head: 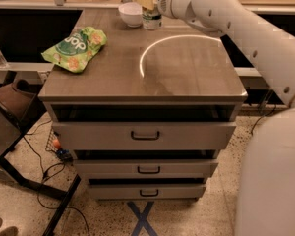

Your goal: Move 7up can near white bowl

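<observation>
We see the end effector (146,0) at the far edge of the counter (187,68), gripping the 7up can (152,21) from the side. The can is held between its fingers, upright, long axis vertical. The end effector is clamped on the can. The can is just beside the white bowl (131,14) — on the bowl's right. The counter is flat and wood-toned above drawers (143,134), with a green snack bag (74,48) well apart at the left.
</observation>
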`<state>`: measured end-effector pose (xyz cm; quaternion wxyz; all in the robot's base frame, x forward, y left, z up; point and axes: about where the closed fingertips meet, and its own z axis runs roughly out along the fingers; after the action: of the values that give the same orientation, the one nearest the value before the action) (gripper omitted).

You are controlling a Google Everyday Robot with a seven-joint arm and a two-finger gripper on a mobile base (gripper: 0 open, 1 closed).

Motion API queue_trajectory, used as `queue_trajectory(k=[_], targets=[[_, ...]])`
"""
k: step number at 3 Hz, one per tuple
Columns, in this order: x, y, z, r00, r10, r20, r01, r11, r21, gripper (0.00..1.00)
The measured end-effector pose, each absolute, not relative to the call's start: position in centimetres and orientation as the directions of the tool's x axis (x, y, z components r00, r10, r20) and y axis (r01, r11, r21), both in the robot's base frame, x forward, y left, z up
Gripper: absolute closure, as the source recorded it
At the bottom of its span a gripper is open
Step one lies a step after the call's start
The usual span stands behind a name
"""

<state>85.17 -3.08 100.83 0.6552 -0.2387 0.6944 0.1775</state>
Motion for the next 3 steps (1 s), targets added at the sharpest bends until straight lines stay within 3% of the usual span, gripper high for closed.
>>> queue_trajectory(k=[3], targets=[[92.5, -8.8, 98.2, -0.012, -0.059, -0.998, -0.449, 0.892, -0.047, 1.0]])
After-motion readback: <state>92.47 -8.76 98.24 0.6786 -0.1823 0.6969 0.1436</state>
